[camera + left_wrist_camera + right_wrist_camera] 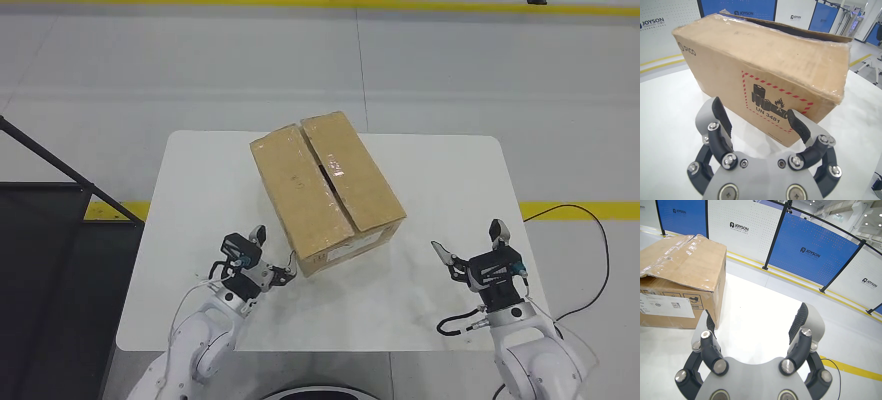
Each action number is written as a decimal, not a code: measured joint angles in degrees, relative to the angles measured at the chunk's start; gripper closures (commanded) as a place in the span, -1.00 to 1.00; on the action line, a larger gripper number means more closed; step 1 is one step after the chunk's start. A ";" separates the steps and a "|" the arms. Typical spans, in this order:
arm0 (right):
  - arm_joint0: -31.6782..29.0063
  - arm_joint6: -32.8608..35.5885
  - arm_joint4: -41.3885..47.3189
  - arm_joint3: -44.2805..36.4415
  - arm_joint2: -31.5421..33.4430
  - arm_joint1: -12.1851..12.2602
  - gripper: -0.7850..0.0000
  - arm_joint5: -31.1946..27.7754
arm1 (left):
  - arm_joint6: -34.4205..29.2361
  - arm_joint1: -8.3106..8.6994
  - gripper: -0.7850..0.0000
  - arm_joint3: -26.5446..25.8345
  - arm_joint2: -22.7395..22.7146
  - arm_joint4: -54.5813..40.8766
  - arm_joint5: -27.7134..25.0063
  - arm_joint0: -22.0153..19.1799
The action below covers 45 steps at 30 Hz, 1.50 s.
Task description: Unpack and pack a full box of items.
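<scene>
Cardboard box (327,190): flaps down, on worktop (440,180).
Left tool (753,106): spread wide, empty, just beside box.
Right tool (754,308): spread wide, empty.
Tip: likely hook centre seam, lift flaps outward.

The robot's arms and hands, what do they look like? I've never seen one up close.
The left arm and right arm are smooth white shells. The left hand and right hand each have a silver metal base plate, black curved links with shiny screws, and two silver fingers lined with black ribbed pads. A black cable loops by the right wrist.
</scene>
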 measured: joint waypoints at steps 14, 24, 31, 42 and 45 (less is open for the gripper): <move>0.00 0.00 0.00 0.00 0.00 0.00 -1.00 0.00 | -1.66 -0.57 -1.00 1.20 3.38 -0.03 -1.00 -2.82; 0.00 0.00 0.00 0.00 0.00 0.00 -1.00 0.00 | -1.92 -0.66 -1.00 1.46 4.15 0.79 -1.94 -3.63; 0.00 0.00 0.00 0.00 0.00 0.00 -1.00 0.00 | -1.63 0.00 -1.00 2.58 0.70 0.59 -4.17 -1.91; 0.00 0.00 0.00 0.00 0.00 0.00 -1.00 0.00 | -1.23 -0.40 -1.00 3.76 2.74 0.02 -4.22 -4.04; 0.00 0.00 0.00 0.00 0.00 0.00 -1.00 0.00 | -1.93 -0.76 -1.00 4.40 4.13 -0.09 -2.40 -5.03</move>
